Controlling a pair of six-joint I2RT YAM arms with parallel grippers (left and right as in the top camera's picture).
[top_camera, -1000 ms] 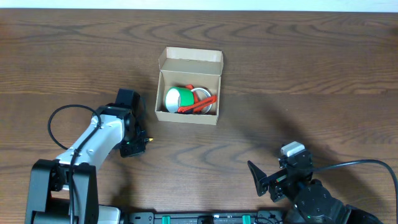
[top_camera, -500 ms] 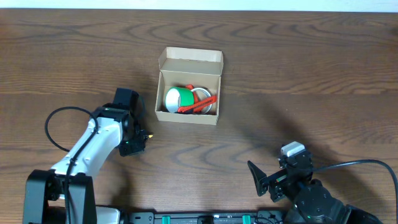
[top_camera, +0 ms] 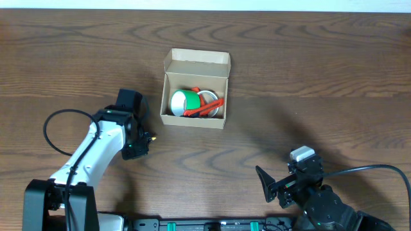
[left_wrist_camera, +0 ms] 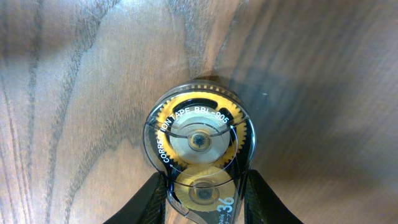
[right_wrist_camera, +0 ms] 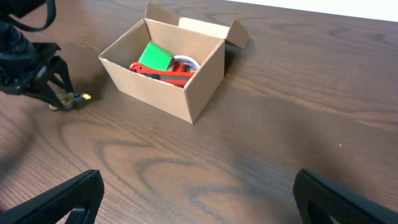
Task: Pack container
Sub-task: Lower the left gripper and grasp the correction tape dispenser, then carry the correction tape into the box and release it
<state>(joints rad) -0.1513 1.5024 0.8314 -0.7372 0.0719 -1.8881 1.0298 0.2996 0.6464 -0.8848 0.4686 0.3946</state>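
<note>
The container (top_camera: 196, 90), a tan cardboard box with its flap lid folded back, stands open at the table's centre, and the right wrist view shows it too (right_wrist_camera: 186, 93). Inside lie a green roll (top_camera: 185, 100), a red piece (top_camera: 204, 109) and a pale tape roll (top_camera: 210, 99). My left gripper (left_wrist_camera: 208, 199) is shut on a clear tape dispenser with yellow gears (left_wrist_camera: 199, 146). It holds the dispenser low at the tabletop, left of and below the box (top_camera: 146, 138). My right gripper (right_wrist_camera: 199, 193) stands wide open over bare wood at the front right.
A black cable (top_camera: 58, 125) loops beside the left arm. The dark wooden table (top_camera: 308, 83) extends on all sides of the box. The right arm's base (top_camera: 321, 205) sits at the front edge.
The left arm has shifted slightly left and away from the front edge, still holding the dispenser. The right arm and the box have not moved.
</note>
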